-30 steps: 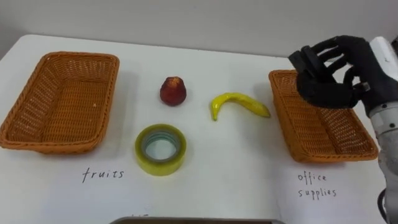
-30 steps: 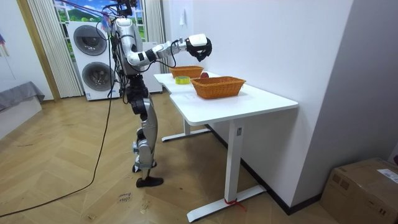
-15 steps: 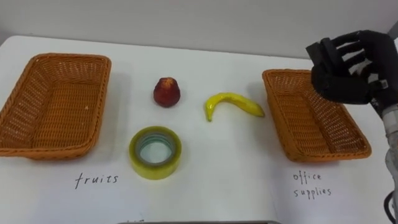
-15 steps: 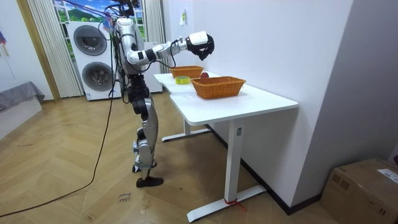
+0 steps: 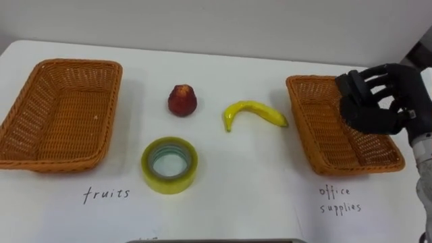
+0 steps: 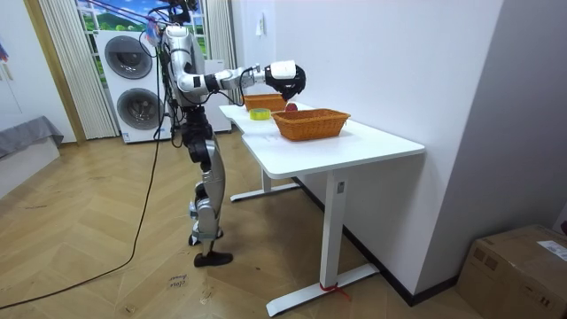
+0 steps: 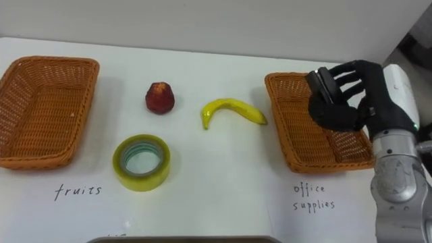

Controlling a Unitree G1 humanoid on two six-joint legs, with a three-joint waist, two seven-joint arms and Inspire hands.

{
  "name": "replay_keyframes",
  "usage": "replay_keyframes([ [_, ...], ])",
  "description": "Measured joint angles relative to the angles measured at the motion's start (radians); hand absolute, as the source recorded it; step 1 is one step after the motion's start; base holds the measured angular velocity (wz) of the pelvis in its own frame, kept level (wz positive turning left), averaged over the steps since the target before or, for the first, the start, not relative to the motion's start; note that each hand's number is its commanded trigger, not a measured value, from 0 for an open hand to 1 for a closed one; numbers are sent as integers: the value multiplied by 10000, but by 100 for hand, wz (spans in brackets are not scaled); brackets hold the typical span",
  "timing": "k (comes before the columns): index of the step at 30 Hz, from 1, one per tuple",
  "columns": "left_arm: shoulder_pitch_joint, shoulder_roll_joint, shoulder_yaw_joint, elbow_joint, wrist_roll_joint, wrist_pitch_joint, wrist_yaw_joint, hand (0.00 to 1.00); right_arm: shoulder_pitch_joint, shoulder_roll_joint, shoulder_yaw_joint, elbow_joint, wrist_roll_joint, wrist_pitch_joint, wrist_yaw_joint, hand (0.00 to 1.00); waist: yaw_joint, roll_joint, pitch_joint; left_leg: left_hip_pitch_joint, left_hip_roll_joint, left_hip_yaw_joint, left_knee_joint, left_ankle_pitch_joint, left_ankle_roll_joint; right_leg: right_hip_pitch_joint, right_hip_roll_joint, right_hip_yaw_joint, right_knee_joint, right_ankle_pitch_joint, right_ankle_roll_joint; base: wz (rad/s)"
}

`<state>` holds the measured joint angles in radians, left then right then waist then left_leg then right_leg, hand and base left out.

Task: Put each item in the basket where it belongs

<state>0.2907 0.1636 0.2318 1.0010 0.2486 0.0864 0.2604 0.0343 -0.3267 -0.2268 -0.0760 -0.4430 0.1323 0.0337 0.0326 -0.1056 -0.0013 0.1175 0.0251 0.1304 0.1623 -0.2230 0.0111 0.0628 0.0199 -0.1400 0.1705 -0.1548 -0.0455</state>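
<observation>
**Right hand over the supplies basket, nothing sorted yet**

The right hand (image 7: 341,98) hovers above the right-side basket (image 7: 280,125), fingers bent, holding a dark object. The banana (image 7: 229,108) lies just left of that basket, its long axis running left to right. The tape roll (image 7: 142,181) sits lower left, with the apple (image 7: 160,97) beyond it.

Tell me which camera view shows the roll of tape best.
The left eye view: it looks down on the roll of tape, so its whole yellow ring and open centre show, flat on the table. The right eye view shows it equally fully. In the room view it is a small yellow patch far off.
</observation>
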Motion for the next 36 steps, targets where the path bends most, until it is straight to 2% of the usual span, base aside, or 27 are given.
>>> replay_keyframes([
  [2,4,-41,-1,0,0,-1,52,0,66,0,0,39,-1,0,0,0,2,21,-20,-5,-1,1,2,1,0,-81,0,5,22,0,0,0],
  [10,29,-152,0,-1,0,-3,125,0,93,1,0,71,1,-4,-1,0,6,21,-15,-16,-1,-10,1,2,0,-90,0,6,24,0,-1,0],
  [36,23,-165,0,-8,0,-30,125,0,90,1,0,70,-3,-6,0,0,10,-51,4,-28,-3,0,-25,1,0,-110,2,8,2,-1,0,0],
])
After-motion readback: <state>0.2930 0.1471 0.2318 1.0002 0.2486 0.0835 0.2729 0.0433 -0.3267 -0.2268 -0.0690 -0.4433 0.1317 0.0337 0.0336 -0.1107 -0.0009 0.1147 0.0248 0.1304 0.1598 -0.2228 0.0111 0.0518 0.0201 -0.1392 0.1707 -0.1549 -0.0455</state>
